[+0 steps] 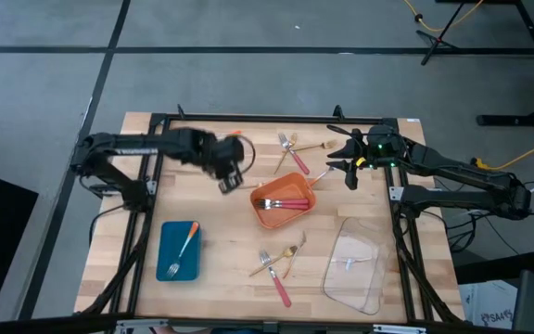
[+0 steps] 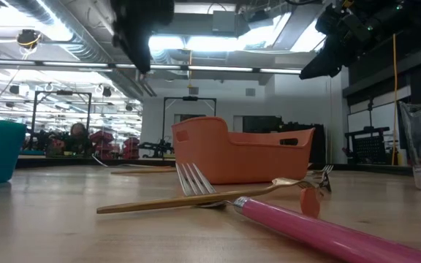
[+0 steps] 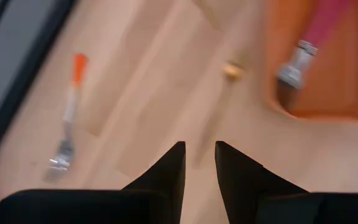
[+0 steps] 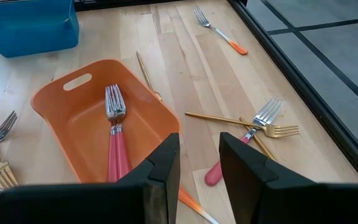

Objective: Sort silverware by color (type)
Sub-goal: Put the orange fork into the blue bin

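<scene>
With its two dark fingers set a narrow gap apart and holding nothing, the left gripper (image 1: 231, 180) hangs above a loose gold utensil just left of the orange plastic tray (image 1: 265, 216), which holds pink-handled silver forks (image 1: 284, 202). The right gripper (image 1: 347, 156), fingers likewise narrowly parted and empty, hangs over the back of the table near loose gold and pink-handled forks (image 4: 253, 127). An orange-handled silver fork (image 1: 185, 248) lies in the blue tray (image 1: 165, 237); three more forks (image 1: 279, 261) lie between it and the clear tray (image 1: 358, 283).
</scene>
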Available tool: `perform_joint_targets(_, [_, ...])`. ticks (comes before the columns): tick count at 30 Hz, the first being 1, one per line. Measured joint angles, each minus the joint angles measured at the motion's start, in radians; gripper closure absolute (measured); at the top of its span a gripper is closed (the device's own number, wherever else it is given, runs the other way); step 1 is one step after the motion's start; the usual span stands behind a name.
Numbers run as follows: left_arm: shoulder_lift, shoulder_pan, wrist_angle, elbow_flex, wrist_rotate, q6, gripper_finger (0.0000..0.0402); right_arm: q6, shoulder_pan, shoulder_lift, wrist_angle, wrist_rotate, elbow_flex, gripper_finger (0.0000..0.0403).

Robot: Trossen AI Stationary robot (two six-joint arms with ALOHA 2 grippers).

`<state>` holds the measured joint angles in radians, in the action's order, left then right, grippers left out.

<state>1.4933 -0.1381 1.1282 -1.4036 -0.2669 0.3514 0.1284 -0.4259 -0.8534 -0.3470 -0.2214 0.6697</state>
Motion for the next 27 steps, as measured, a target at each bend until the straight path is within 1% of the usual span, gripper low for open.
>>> perform_joint_targets(6, [0.000, -0.204, -0.053, 0.000, 0.000, -0.185, 0.0321, 0.000, 0.000, 0.000, 0.000, 0.000, 0.000, 0.0301])
perform_joint_targets(10, [0.007, -0.321, -0.087, 0.000, 0.005, -0.280, 0.0321, 0.000, 0.000, 0.000, 0.000, 0.000, 0.000, 0.0301])
perform_joint_targets(15, [0.042, -0.450, -0.110, 0.001, 0.076, -0.358, 0.0321, 0.000, 0.000, 0.000, 0.000, 0.000, 0.000, 0.0301])
perform_joint_targets(19, [0.091, -0.522, -0.151, 0.023, 0.104, -0.415, 0.0321, 0.000, 0.000, 0.000, 0.000, 0.000, 0.000, 0.0301])
perform_joint_targets(22, [0.136, -0.561, -0.185, 0.040, 0.120, -0.451, 0.0321, 0.000, 0.000, 0.000, 0.000, 0.000, 0.000, 0.0301])
perform_joint_targets(27, [0.221, -0.608, -0.194, 0.048, 0.131, -0.504, 0.0321, 0.000, 0.000, 0.000, 0.000, 0.000, 0.000, 0.0301])
